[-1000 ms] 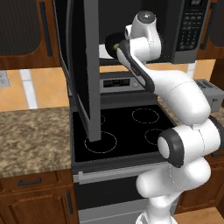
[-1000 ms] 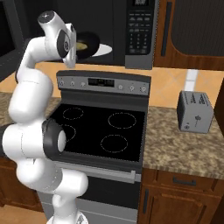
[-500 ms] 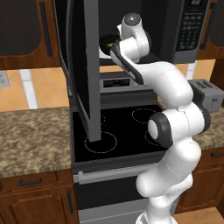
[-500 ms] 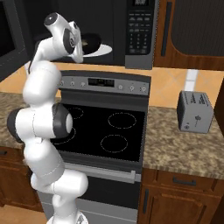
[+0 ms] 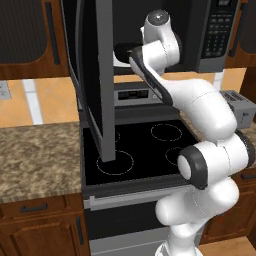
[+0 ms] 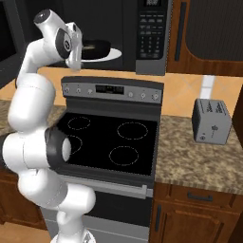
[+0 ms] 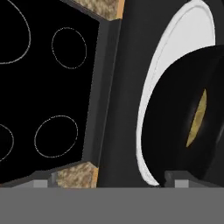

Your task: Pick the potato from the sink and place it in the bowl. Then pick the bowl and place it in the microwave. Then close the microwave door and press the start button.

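While the microwave (image 6: 142,33) stands with the microwave door (image 5: 97,80) swung wide open over the black stovetop (image 6: 111,142), the step in hand appears to be the second one: setting the bowl (image 6: 95,49) inside the cavity. The white arm reaches up to the cavity mouth, and the tool (image 6: 77,53) sits at the bowl's near rim. The bowl rests on the white turntable plate (image 7: 164,65) directly ahead of the tool. In the hand view the potato (image 7: 197,117) lies in the bowl's middle, just beyond the tool's tips. The tool has let go of the rim, since the tips are wide apart at the view's bottom edge. The next move, by this judgement, calls for drawing the tool straight back clear of the cavity, then going round to the door's outer face to push it closed.
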